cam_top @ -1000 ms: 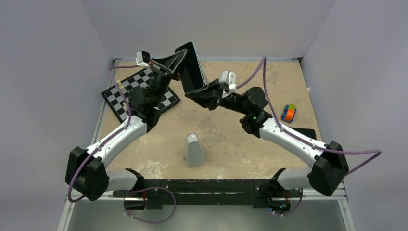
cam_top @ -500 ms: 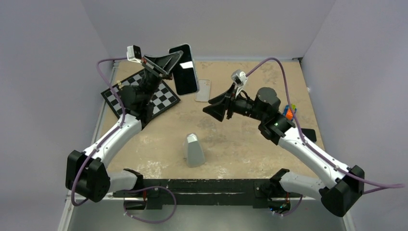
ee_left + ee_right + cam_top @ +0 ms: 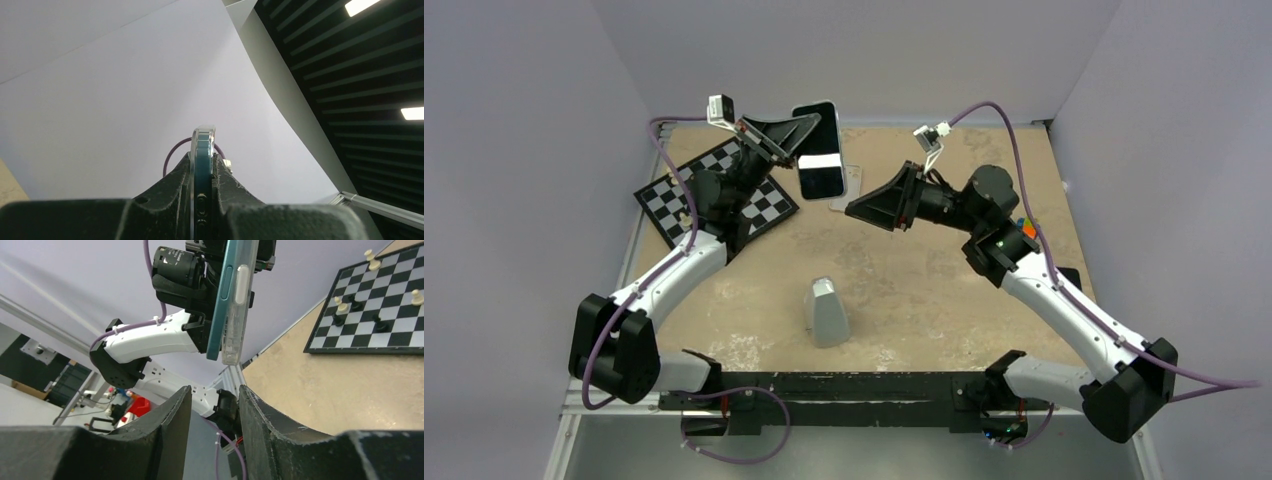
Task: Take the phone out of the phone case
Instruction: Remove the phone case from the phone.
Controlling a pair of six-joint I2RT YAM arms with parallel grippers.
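Observation:
The phone [image 3: 819, 150], with its glossy black screen facing up, is held in the air over the table's back edge. My left gripper [image 3: 807, 138] is shut on its far end. The left wrist view shows the phone's teal edge [image 3: 202, 150] and the clear phone case [image 3: 205, 130] pinched together between the jaws. The case [image 3: 234, 315] still hangs on the phone's [image 3: 221, 300] back, but its free end stands off from it. That end shows as a pale strip [image 3: 853, 182]. To the right, my right gripper [image 3: 856, 209] is open, empty and clear of the phone.
A chessboard [image 3: 714, 195] with a few pieces lies at the back left under my left arm. A grey tapered block [image 3: 827, 312] stands in the middle of the table. A small coloured toy [image 3: 1027, 228] sits behind my right arm near the right wall.
My right gripper let go of the phone's lower end, opened and pulled back to the right. My left arm turned the phone a little, and the case's free end now stands off it.

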